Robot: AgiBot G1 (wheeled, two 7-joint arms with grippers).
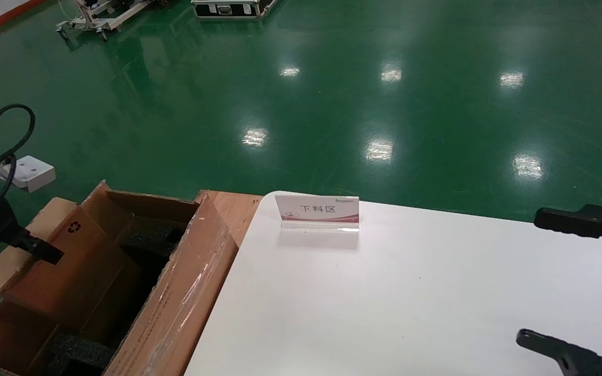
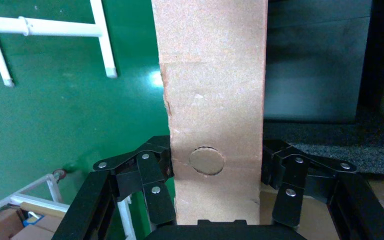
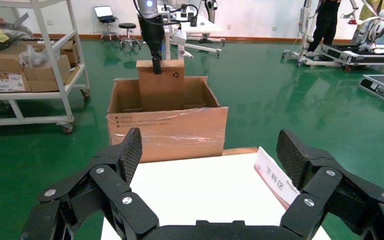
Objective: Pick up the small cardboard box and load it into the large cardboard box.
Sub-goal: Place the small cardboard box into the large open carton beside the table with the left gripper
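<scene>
The small cardboard box (image 1: 66,266) hides its lower end inside the large cardboard box (image 1: 175,303) — itself cut off at the head view's bottom edge.

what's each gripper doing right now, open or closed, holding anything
Left gripper: shut on the small cardboard box, holding it upright inside the large cardboard box.
Right gripper: open, empty, over the white table.

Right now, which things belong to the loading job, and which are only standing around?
Job:
- flat pinkish-brown small cardboard box, held by left end effector
- big brown corrugated large cardboard box, black foam inside

Not job:
- white-and-red table sign
- white table
- right end effector, open above the table
- white shelf trolley
</scene>
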